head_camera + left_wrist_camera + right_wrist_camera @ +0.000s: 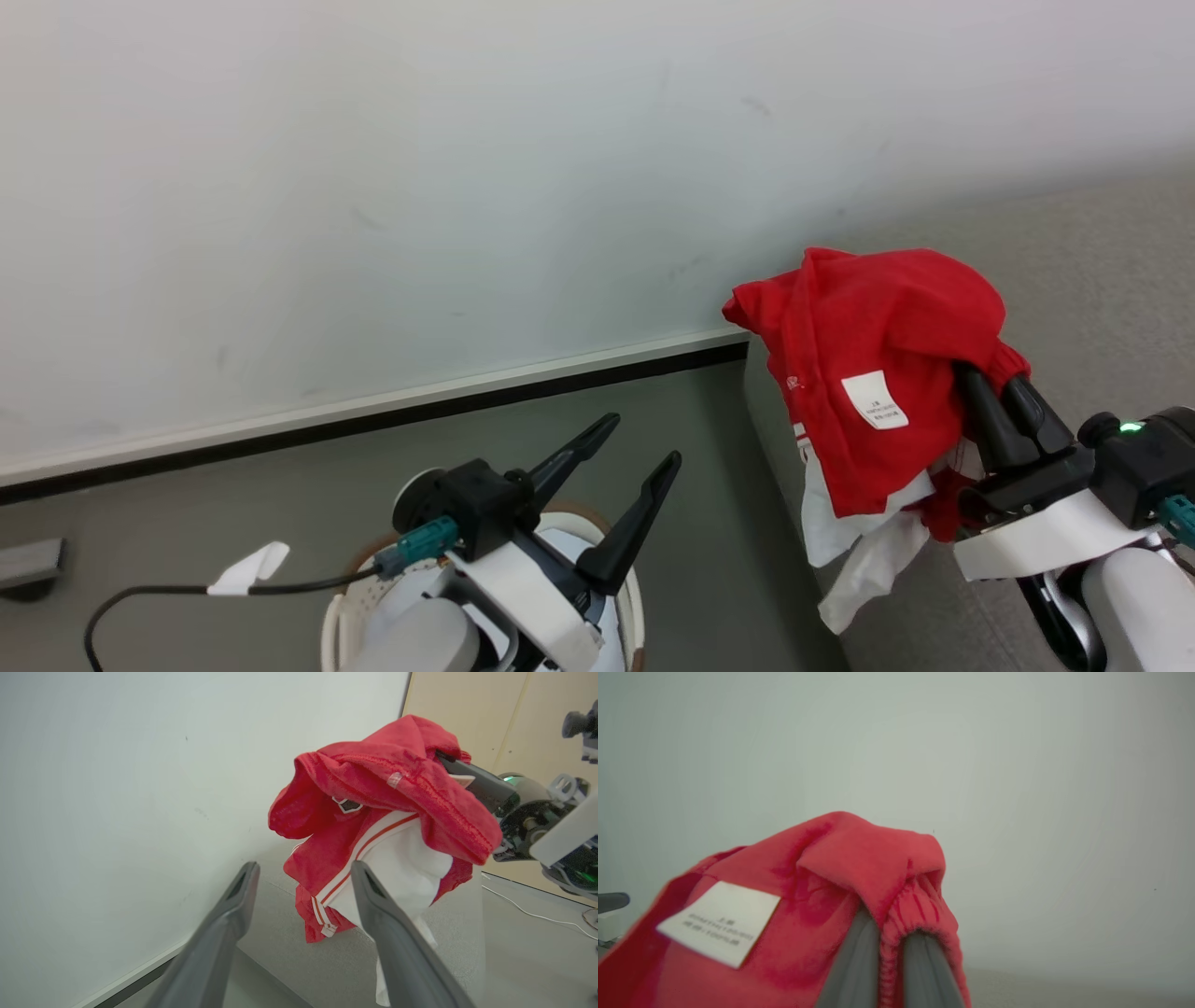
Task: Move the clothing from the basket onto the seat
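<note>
The right hand (1008, 407) is clamped on a bunched fold of the clothing (864, 373). The clothing hangs above the edge of the seat (1102, 280), its long axis roughly vertical and its white panels trailing downward. The left hand (642, 441) gapes wide and empty above the basket (636, 597).

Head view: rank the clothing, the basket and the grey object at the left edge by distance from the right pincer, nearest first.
1. Clothing, clamped in the right pincer.
2. Basket, lower left, beneath the left pincer.
3. Grey object, far left edge.
</note>
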